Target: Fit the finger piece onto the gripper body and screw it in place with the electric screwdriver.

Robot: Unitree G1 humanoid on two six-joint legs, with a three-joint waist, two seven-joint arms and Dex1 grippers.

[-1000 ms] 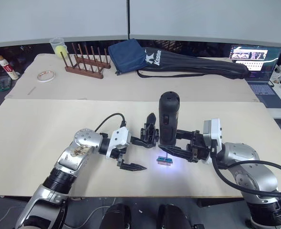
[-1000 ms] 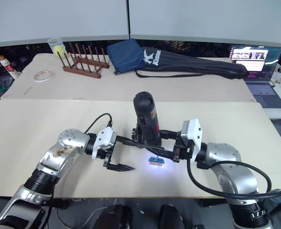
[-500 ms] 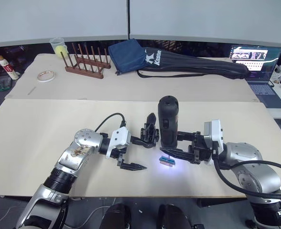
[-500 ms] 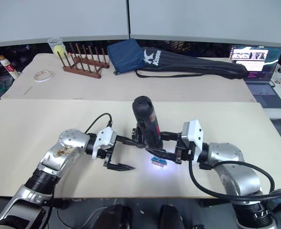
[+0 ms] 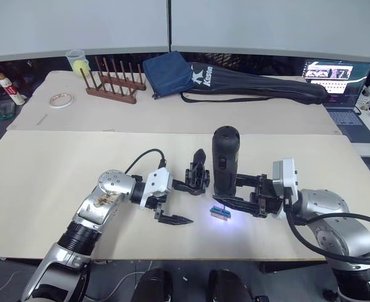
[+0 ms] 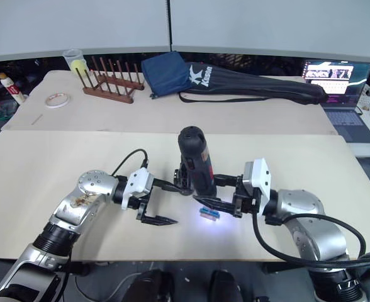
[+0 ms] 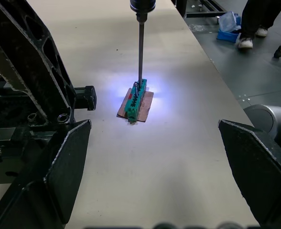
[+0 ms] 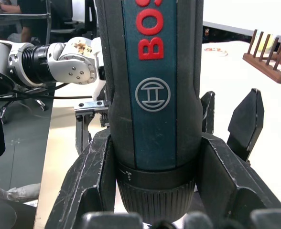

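The right gripper [image 5: 238, 192] pinches the upright, top-heavy screwdriver [image 5: 225, 160] low on its barrel, bit on the green block [image 7: 136, 99]. The left gripper [image 5: 184, 204], jaws spread, touches the rigid gripper body [image 5: 197, 174].

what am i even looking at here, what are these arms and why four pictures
It is a two-armed robot at a table. Two pictures come from cameras on its head, looking down over both arms. The other two come from a camera on each wrist. The right pincer holds an electric screwdriver upright, its bit on a small green block lit by the tool's lamp. The left pincer is open beside a black gripper body. Farther back lie a long black bag, a wooden rack and a tape roll.
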